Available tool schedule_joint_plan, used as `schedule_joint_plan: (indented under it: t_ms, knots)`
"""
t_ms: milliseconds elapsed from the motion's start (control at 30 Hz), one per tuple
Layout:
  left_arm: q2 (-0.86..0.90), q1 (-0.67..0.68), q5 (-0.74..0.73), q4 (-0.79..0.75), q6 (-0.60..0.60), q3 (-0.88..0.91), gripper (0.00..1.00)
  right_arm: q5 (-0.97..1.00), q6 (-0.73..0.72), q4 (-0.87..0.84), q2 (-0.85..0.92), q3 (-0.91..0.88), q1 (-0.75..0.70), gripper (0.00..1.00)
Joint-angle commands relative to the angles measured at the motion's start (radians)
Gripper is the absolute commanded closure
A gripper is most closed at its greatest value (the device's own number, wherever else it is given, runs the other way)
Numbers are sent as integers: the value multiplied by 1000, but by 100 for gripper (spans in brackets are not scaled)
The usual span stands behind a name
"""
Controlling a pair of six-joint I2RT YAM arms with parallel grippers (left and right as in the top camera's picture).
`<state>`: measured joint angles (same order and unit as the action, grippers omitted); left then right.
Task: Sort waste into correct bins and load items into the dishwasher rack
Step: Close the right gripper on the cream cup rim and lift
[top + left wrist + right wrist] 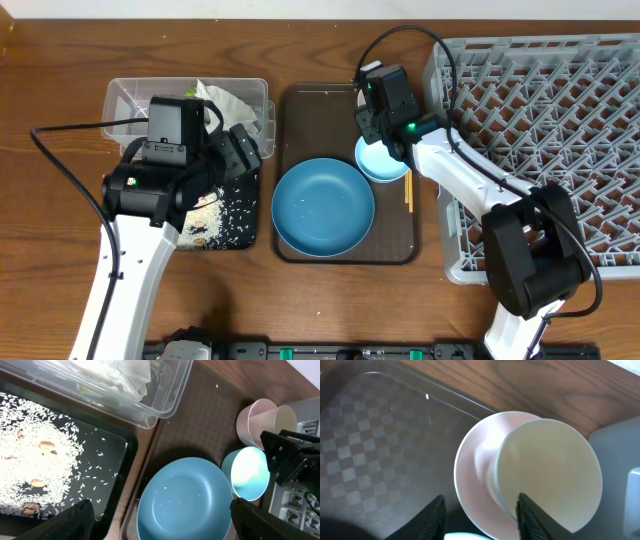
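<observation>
White cup nests in pinkish bowl; rice covers black tray.

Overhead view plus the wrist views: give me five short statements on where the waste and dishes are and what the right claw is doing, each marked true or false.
1. The rice lies on the black tray. True.
2. The napkin sits on the brown serving tray. False: it is in the clear tub.
3. The blue dish is already in the dishwasher rack. False: it lies on the brown serving tray, outside the dishwasher rack.
4. The chopsticks lie by the brown serving tray's right edge, next to the light-blue bowl. True.
5. The right claw is shut on the white cup. False: it is open, gripping nothing.
</observation>
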<state>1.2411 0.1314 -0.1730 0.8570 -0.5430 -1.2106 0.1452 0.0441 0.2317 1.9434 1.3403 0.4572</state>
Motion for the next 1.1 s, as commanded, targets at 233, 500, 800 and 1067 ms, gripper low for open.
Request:
schedule_joint_plan:
  t_ms: [233, 500, 800, 1067]
  knots:
    - [5, -5, 6, 2, 7, -22, 10, -3, 34, 26, 6, 0, -14, 63]
    - [5, -5, 6, 2, 7, -22, 10, 5, 44, 11, 6, -4, -21, 64]
    - [5, -5, 6, 2, 7, -22, 10, 9, 44, 15, 6, -8, -32, 72]
    - [5, -5, 6, 2, 6, -22, 10, 8, 44, 14, 6, -8, -48, 72]
